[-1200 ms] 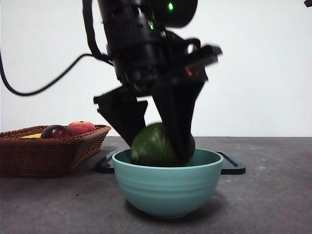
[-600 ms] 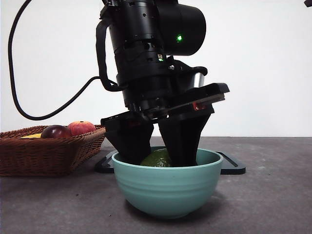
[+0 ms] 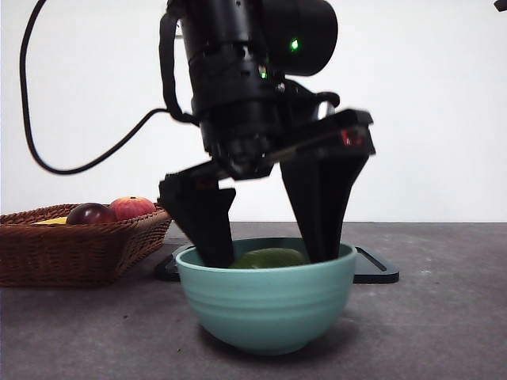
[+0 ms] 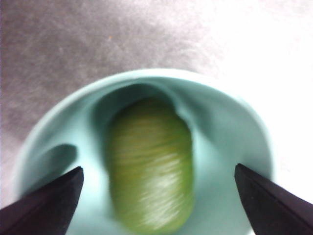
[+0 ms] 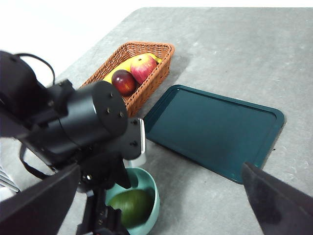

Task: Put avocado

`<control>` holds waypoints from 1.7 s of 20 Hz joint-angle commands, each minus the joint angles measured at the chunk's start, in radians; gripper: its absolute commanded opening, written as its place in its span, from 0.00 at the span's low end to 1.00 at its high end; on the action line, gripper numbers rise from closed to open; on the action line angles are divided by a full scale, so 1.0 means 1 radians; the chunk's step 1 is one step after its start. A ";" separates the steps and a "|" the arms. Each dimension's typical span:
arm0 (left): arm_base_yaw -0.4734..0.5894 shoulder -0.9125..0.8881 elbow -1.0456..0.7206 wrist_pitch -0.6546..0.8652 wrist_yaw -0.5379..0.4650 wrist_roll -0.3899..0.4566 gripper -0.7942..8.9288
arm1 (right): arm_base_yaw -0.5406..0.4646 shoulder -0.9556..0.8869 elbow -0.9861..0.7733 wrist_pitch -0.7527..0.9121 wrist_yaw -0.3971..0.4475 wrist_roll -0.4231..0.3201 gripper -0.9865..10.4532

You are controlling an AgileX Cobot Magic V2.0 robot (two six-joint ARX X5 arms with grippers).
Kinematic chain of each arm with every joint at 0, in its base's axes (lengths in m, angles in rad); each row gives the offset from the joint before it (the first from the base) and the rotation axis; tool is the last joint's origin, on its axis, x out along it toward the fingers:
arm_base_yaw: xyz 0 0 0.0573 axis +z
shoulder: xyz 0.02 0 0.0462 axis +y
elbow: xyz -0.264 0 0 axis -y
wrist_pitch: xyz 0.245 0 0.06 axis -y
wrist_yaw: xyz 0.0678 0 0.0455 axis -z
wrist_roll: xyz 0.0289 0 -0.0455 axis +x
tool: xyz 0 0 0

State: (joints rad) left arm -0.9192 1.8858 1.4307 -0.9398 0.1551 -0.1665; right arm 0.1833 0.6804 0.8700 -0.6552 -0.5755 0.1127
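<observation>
Surface [image 3: 444, 317]: grey, fills lower frame in front view.
Left pincer [image 3: 265, 257]: centre frame, jaws spread wide, both tips inside bowl, gripping nothing.
Right pincer [image 5: 156, 205]: jaws spread, empty, waiting high above surface.
Tray [image 5: 215, 129]: dark teal, centre-right of right wrist view.
Basket [image 3: 79, 245]: left edge, holds other fruit.
Bowl [image 3: 265, 305]: teal, lower centre.
Avocado [image 3: 269, 258]: lies in bowl, between jaws, apparently free.
Step in hand: retract. Lift straight up, jaws kept spread, avoid rim contact; bowl is light and may shift.

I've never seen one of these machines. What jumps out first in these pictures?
A big black arm comes down from above, its left end effector open inside a teal bowl at the table's middle, around a green avocado lying in the bowl. To the side sits a wicker basket of fruit, with a dark tray behind the bowl.
</observation>
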 commanded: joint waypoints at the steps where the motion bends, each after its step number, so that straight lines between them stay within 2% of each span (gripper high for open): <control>1: -0.012 -0.017 0.066 -0.031 -0.002 0.023 0.59 | 0.004 0.003 0.019 0.003 -0.001 0.007 0.59; 5: -0.010 -0.141 0.081 -0.070 -0.002 0.067 0.59 | 0.004 0.003 0.019 0.000 -0.001 0.010 0.59; 10: 0.024 -0.378 0.080 -0.083 -0.004 0.118 0.59 | 0.004 0.004 0.019 -0.002 -0.001 0.010 0.59; 14: 0.075 -0.586 0.079 -0.091 -0.058 0.152 0.59 | 0.005 0.004 0.019 -0.002 -0.001 0.010 0.59; 18: 0.135 -0.759 0.041 -0.132 -0.074 0.148 0.59 | 0.005 0.004 0.019 -0.002 -0.001 0.008 0.59; 21: 0.151 -0.876 -0.010 -0.173 -0.127 0.143 0.59 | 0.005 0.004 0.019 -0.004 -0.001 0.007 0.59; 27: 0.163 -1.156 -0.241 -0.123 -0.130 0.109 0.60 | 0.005 0.005 0.019 -0.004 0.006 0.007 0.59; 30: 0.163 -1.288 -0.353 -0.108 -0.130 0.095 0.67 | 0.005 0.005 0.019 -0.005 0.036 0.006 0.59; 34: 0.163 -1.422 -0.439 -0.115 -0.130 0.060 0.67 | 0.010 0.027 0.019 -0.006 0.053 0.012 0.59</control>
State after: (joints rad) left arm -0.7506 0.4583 0.9817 -1.0679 0.0277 -0.0925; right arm 0.1902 0.7017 0.8700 -0.6662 -0.5224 0.1127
